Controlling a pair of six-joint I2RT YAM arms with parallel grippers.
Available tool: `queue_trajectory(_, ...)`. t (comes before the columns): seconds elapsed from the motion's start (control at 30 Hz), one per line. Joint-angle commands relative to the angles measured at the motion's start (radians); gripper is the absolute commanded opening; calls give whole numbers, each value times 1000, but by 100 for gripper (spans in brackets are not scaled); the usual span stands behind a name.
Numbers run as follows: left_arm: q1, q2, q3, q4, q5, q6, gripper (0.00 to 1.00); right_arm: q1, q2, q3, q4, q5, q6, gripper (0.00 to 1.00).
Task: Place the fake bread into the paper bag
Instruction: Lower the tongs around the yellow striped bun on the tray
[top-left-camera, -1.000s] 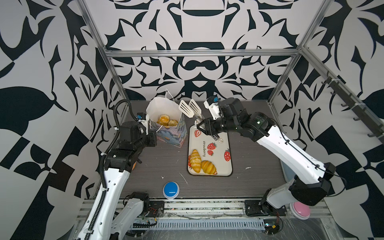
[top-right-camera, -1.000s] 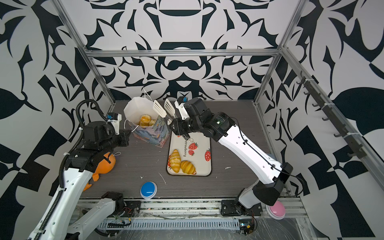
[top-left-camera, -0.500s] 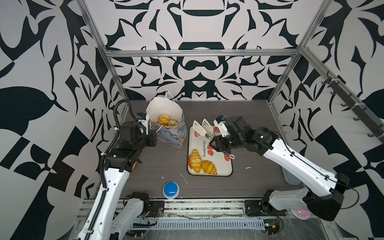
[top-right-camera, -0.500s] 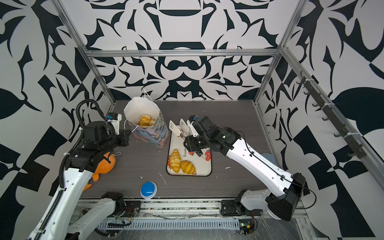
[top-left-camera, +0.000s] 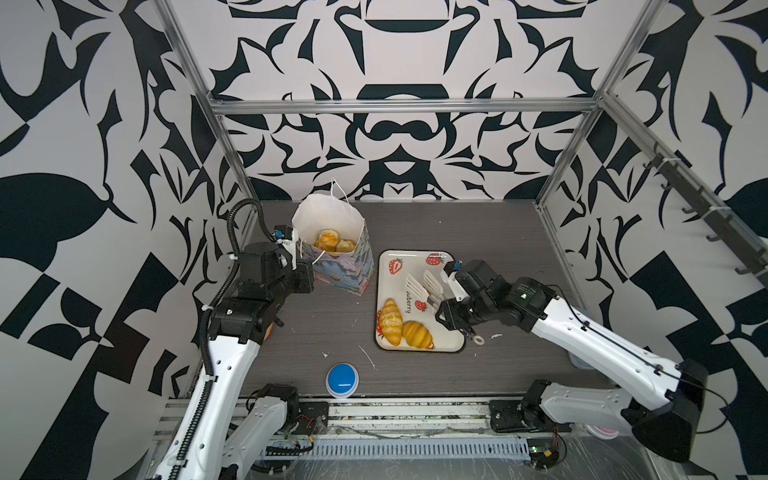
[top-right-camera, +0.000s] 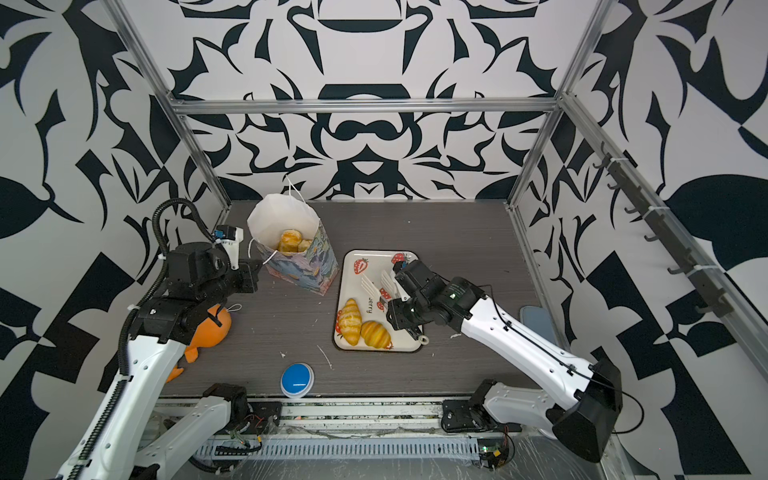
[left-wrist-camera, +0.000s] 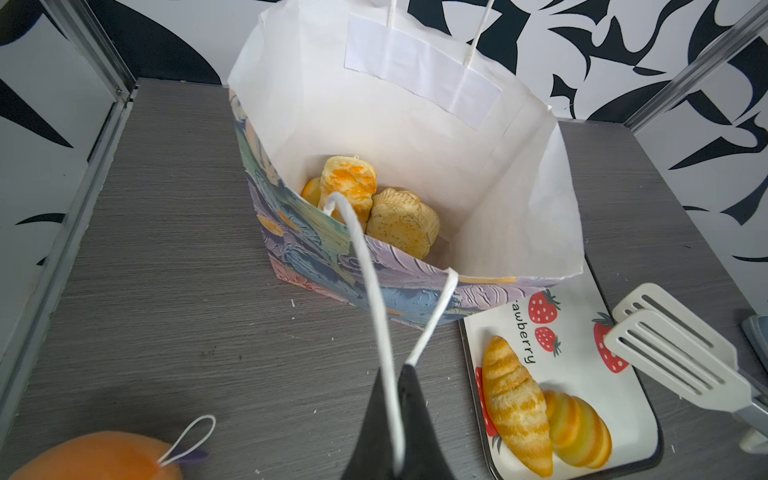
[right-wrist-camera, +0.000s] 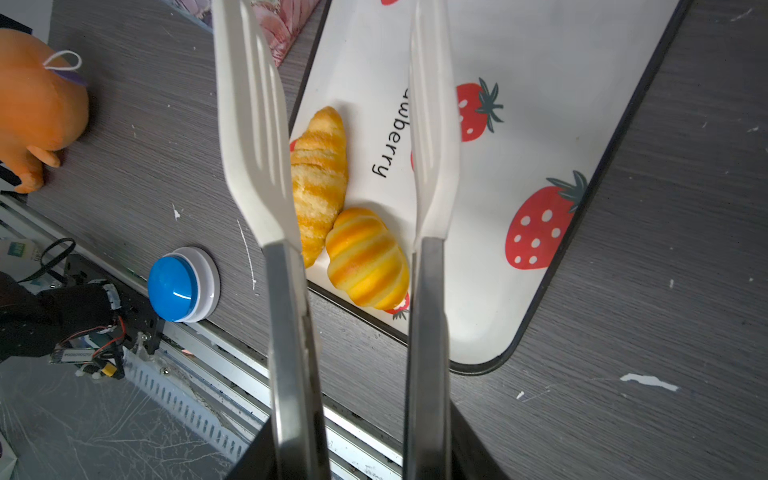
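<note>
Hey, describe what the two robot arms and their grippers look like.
Both have white link shells and black joint housings. The left arm carries a thick black corrugated cable conduit; the right arm has a thin black cable and a small green light. The left gripper and right gripper are black.

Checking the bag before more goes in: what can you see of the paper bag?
The paper bag stands open on the table beside the strawberry tray: white inside, blue-purple painted print outside. Its far cord handle sticks up; the shut left pincer pinches the near handle taut. A few pastries lie at the bottom.
</note>
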Motion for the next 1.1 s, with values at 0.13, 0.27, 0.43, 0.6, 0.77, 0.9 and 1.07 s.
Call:
queue_trajectory(0.13,-1,2,-13,-18,-7,3,5,-2,-48,-56,-11,-8,13,48)
queue_trajectory(0.27,0,0,-13,-17,-10,2,5,-1,-57,-81,-16,-22,13,49)
queue_trajectory(0.43,1,1,-13,-17,-10,2,5,0,-61,-107,-29,-49,1,49)
queue_trajectory(0.6,1,6,-11,-17,-5,4,5,12,-73,-133,-33,-62,-1,49)
queue_trajectory(0.77,0,8,-11,-17,-6,4,5,37,-72,-158,-32,-78,-3,49)
queue_trajectory(0.9,1,8,-11,-17,-4,5,5,82,-60,-167,-25,-73,-1,50)
queue_trajectory(1.07,0,11,-11,-18,-3,4,5,106,-44,-175,-13,-62,2,50)
